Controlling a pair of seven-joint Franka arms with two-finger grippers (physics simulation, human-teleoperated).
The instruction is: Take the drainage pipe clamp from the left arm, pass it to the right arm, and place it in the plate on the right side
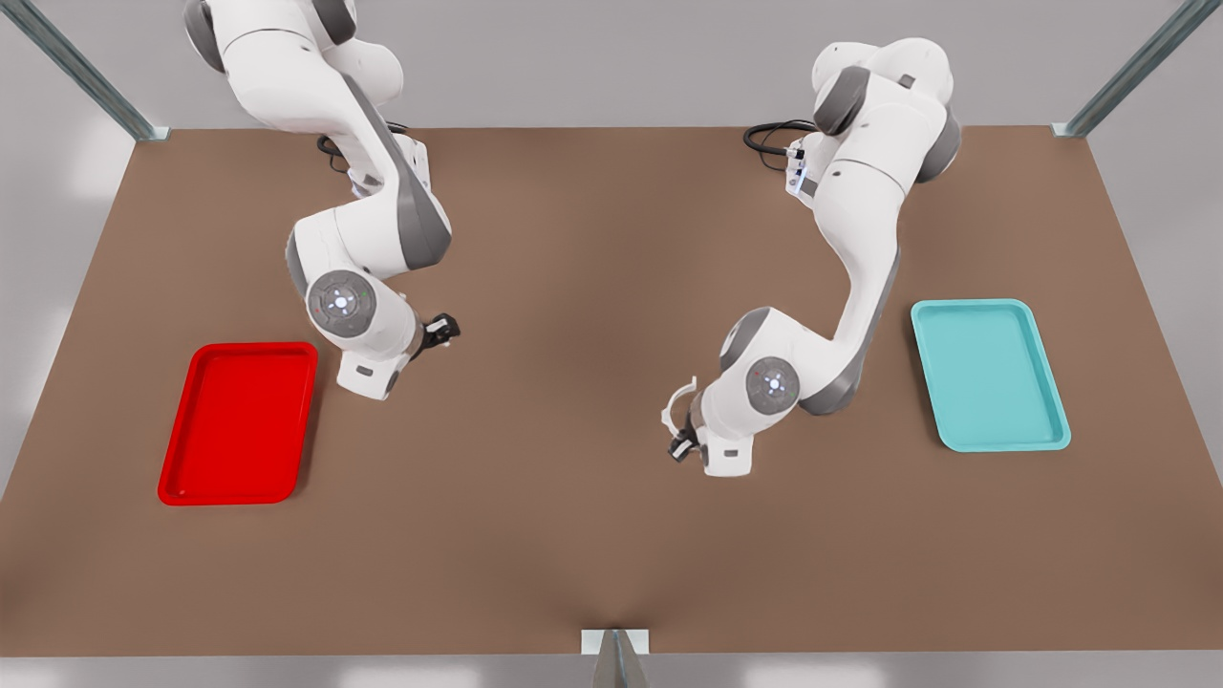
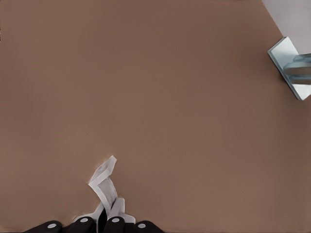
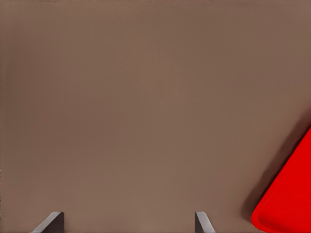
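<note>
Brown counter [image 1: 573, 535], two white arms reaching in from the far edge.

Left end effector [image 1: 681, 441]: on the arm at the front view's right, low over the middle of the counter, toward the near side. Its dark fingers [image 2: 114, 224] are closed tight on the drainage pipe clamp [image 1: 677, 401]. The clamp is a thin white loop; it sticks out beyond the fingertips, and in the left wrist view [image 2: 104, 187] its strip rises from between the pads with a flared end free above the bare counter. It does not seem to touch the surface, though I cannot be sure of that.

Right end effector [image 1: 441, 331]: on the arm at the front view's left, held over the counter just beside the far corner of the plate [image 1: 239, 420]. The right wrist view shows its two fingertips [image 3: 51, 222] spread wide apart with only brown counter between them; nothing is held. A red corner of the plate [image 3: 289, 204] sits off to one side there.

The plate, bright red, lies flat at the front view's left. A teal tray [image 1: 989, 373] lies at the front view's right, past the left arm.

The two end effectors are well apart, bare counter between them.
</note>
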